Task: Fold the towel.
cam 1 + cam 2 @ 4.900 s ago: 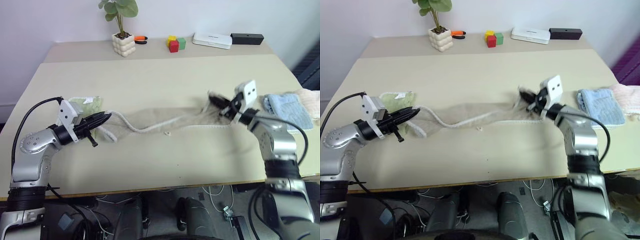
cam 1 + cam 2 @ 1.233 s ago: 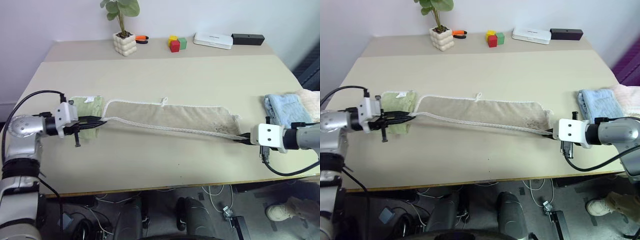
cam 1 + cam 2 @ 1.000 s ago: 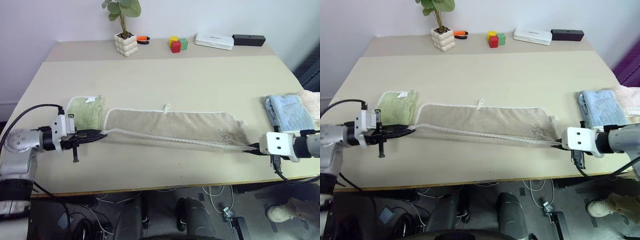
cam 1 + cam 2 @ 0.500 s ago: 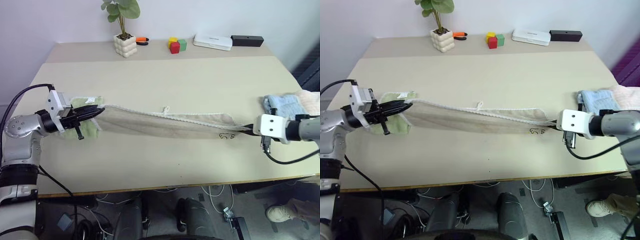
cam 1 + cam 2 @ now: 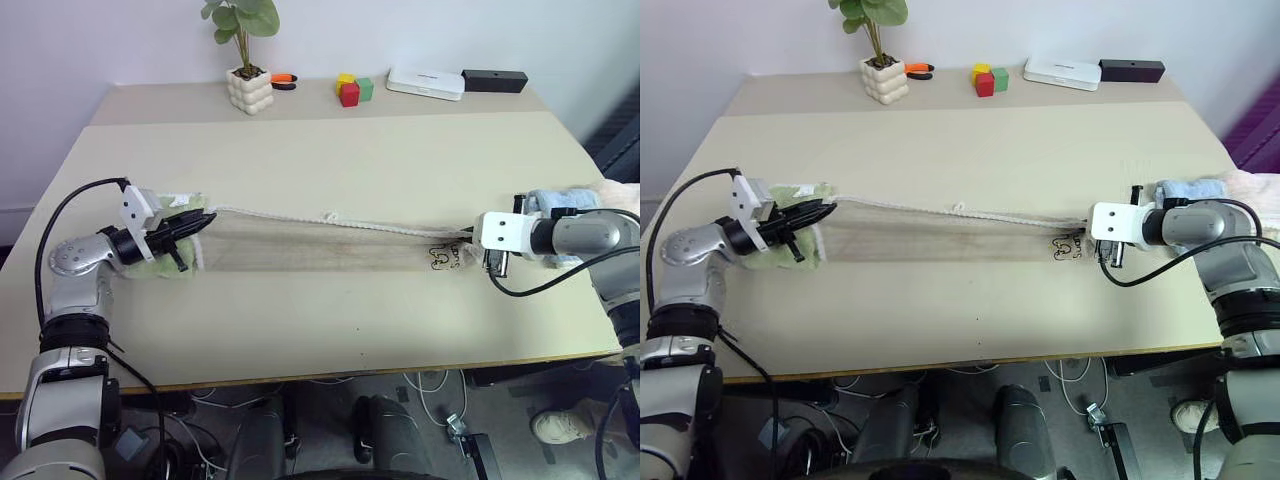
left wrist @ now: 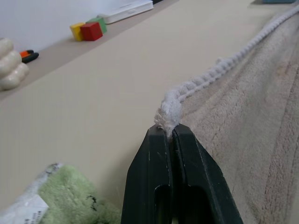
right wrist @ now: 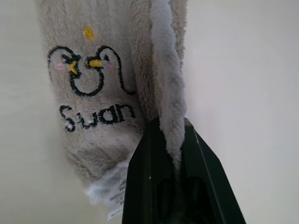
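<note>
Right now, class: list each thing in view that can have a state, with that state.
towel: folded lengthwise, stretched between both pincers
left pincer: shut on the towel's corded edge
right pincer: shut on the towel's edge
green towel: folded, under the left pincer
blue towel: behind the right arm

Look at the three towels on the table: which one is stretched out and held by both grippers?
The beige towel with corded white edging: the left gripper and right gripper each pinch an end. The green towel and light blue towel lie untouched.
</note>
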Action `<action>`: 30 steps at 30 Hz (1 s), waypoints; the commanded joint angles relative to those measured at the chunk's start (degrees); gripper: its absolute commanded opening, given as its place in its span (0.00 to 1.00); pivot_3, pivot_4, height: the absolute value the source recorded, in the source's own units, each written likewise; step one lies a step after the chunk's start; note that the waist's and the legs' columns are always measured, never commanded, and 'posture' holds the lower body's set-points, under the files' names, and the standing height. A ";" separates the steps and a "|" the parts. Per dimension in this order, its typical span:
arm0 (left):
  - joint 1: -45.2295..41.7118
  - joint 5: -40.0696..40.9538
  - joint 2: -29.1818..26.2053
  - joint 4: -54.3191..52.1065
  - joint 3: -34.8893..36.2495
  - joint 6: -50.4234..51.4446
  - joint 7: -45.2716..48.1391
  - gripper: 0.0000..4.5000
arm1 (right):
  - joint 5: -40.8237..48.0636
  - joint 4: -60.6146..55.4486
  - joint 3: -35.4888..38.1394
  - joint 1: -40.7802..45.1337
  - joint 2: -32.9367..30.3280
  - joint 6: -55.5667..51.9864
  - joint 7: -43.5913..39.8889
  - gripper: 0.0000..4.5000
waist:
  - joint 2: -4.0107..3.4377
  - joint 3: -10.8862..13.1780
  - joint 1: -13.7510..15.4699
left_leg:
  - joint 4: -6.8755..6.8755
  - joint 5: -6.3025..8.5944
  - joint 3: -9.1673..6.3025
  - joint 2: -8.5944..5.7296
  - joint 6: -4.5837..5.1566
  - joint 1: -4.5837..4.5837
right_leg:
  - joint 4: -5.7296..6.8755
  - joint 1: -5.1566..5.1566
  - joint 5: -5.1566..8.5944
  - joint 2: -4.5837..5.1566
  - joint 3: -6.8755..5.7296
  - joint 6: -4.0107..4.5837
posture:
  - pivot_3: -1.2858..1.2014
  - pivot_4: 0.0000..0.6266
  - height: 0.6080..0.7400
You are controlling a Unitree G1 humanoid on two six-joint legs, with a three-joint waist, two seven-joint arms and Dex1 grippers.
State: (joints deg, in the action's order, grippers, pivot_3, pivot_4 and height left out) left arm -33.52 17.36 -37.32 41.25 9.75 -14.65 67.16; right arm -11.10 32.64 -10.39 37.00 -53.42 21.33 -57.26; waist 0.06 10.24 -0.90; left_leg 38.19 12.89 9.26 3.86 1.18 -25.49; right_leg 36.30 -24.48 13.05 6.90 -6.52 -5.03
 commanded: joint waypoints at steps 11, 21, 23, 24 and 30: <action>-0.30 -0.01 1.60 0.12 0.73 7.73 -2.41 0.42 | -0.25 4.02 -0.46 3.43 1.69 -1.06 -0.43 0.21 | 0.00 0.00 0.02 | 0.00 0.00 0.00 0.00 0.00 0.00 | 0.02 0.01 0.00 0.00 0.00 0.00 | 0.52 0.24 1.00; -1.85 -0.09 1.37 -1.92 0.67 5.65 -3.04 1.00 | -1.81 3.52 0.34 3.35 2.14 -3.52 5.83 0.98 | 0.01 0.00 0.04 | 0.00 0.00 -0.02 0.00 -0.01 0.00 | 0.02 0.02 0.00 0.00 0.00 0.00 | 0.52 0.24 1.00; -1.91 0.10 1.34 -3.56 0.78 5.26 -3.07 1.00 | -0.86 4.07 1.47 4.13 2.80 -5.56 7.12 0.98 | 0.01 0.00 0.03 | 0.00 -0.01 -0.02 0.00 -0.01 0.00 | 0.02 0.02 0.00 0.00 0.00 0.00 | 0.52 0.24 1.00; -2.05 0.28 1.34 -4.28 0.86 5.82 -3.23 1.00 | -0.63 4.32 1.82 4.53 3.04 -6.30 7.61 0.98 | 0.01 0.00 0.03 | 0.00 -0.01 -0.02 0.00 -0.01 0.00 | 0.02 0.02 0.00 0.00 0.00 0.00 | 0.52 0.24 1.00; -2.93 -0.04 1.21 -5.45 0.69 5.69 -3.49 1.00 | 0.78 4.92 3.15 7.16 3.81 -8.21 8.51 0.98 | 0.00 0.00 -0.11 | -0.01 -0.01 -0.01 0.00 -0.01 0.01 | 0.02 0.02 0.00 0.00 0.00 0.00 | 0.52 0.24 1.00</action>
State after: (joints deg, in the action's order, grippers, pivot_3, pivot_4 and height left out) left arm -34.91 16.81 -35.46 37.36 9.82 -8.21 63.81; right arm -11.08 37.49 -9.34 41.67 -49.37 13.23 -49.79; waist 0.06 10.24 -1.00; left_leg 38.18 12.88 9.24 3.86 1.17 -25.48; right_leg 36.32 -24.47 13.05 6.90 -6.52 -5.03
